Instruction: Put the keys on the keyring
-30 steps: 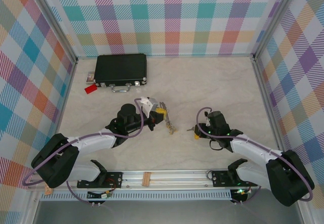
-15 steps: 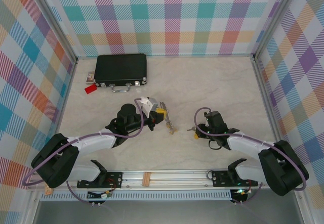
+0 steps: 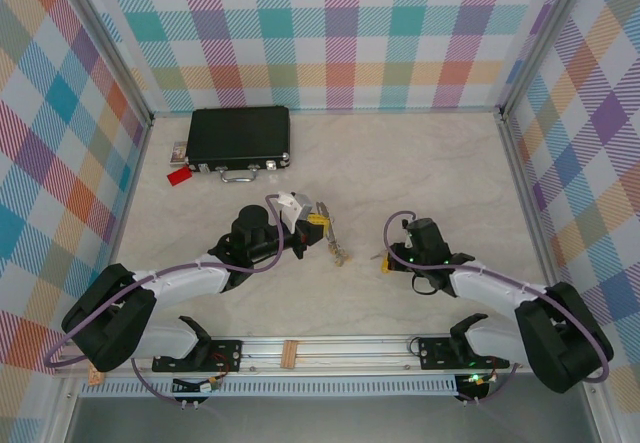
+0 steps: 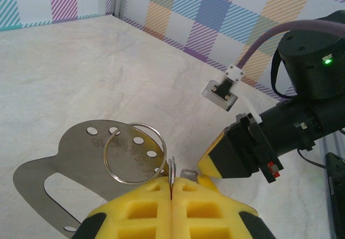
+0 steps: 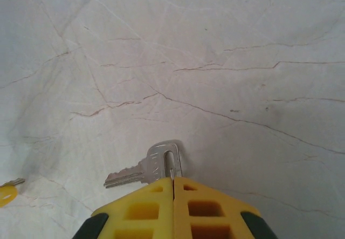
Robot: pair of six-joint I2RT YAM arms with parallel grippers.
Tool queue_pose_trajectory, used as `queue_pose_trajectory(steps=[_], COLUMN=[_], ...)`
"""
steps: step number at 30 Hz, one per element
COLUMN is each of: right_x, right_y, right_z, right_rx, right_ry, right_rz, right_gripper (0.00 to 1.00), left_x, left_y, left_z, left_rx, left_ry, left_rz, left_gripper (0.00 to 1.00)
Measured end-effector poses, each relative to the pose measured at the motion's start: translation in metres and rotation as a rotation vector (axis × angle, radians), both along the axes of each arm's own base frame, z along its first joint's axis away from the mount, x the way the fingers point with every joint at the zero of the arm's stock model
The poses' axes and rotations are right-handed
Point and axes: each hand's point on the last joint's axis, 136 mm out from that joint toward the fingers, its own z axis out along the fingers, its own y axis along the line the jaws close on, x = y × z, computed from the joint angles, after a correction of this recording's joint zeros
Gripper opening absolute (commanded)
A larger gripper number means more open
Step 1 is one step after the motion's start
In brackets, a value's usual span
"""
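Where the two arms reach in from the near edge, the marbled table [image 3: 420, 163] carries everything. A black case [image 3: 240, 135] lies flat in the far left corner, its silver handle [image 3: 238, 174] facing the near edge.

The left arm [image 3: 190, 281] stretches out to a spot just left of the table's middle. The right arm [image 3: 490, 288] comes in low to a spot just right of the middle, so the two ends are near each other but apart.

The left gripper [image 4: 171, 190] has its yellow fingers pressed together, and they pinch the keyring [image 4: 133, 152] by its rim. A perforated metal plate [image 4: 64, 166] hangs with the ring, its holes and stamped digits showing behind the loop. Whether the ring is threaded through one of those holes I cannot tell. Ring and plate are held up off the table, out ahead of the fingers.

The right gripper [image 5: 173, 190] is likewise closed tight and nips the head of a plain silver key [image 5: 153, 168]. The key's toothed blade points off to the left in the wrist view. It sits very low over the marble, and I cannot say whether it touches.

A yellow-headed key [image 5: 6, 193] lies on the table at the left edge of that view, well clear of the silver one. A small red tag [image 3: 179, 176] rests just beside the case's near left corner.
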Motion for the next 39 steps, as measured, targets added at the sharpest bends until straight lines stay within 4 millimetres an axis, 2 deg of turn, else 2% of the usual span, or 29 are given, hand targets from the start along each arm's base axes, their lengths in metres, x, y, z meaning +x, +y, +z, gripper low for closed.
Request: queue_pose_trajectory(steps=[9, 12, 24, 33, 39], right_x=[0.008, 0.008, -0.002, 0.0, 0.006], right_y=[0.004, 0.004, 0.0, 0.003, 0.008], right_z=[0.039, 0.043, -0.002, -0.008, -0.008], right_rx=[0.01, 0.01, -0.055, -0.061, -0.062], right_ry=[-0.096, -0.107, 0.056, 0.092, 0.11], right_rz=[0.038, 0.044, 0.038, 0.039, 0.042], right_gripper=[0.0, 0.0, 0.0, 0.0, 0.11], left_x=[0.0, -0.001, -0.003, -0.003, -0.004], left_y=[0.0, 0.0, -0.001, -0.002, -0.002], left_z=[0.0, 0.0, 0.0, 0.0, 0.0], left_rx=[0.0, -0.002, -0.004, -0.004, -0.005], left_ry=[0.001, 0.004, 0.006, 0.006, 0.007], left_rz=[0.0, -0.005, -0.018, -0.018, -0.024], left_gripper=[0.0, 0.0, 0.0, 0.0, 0.0])
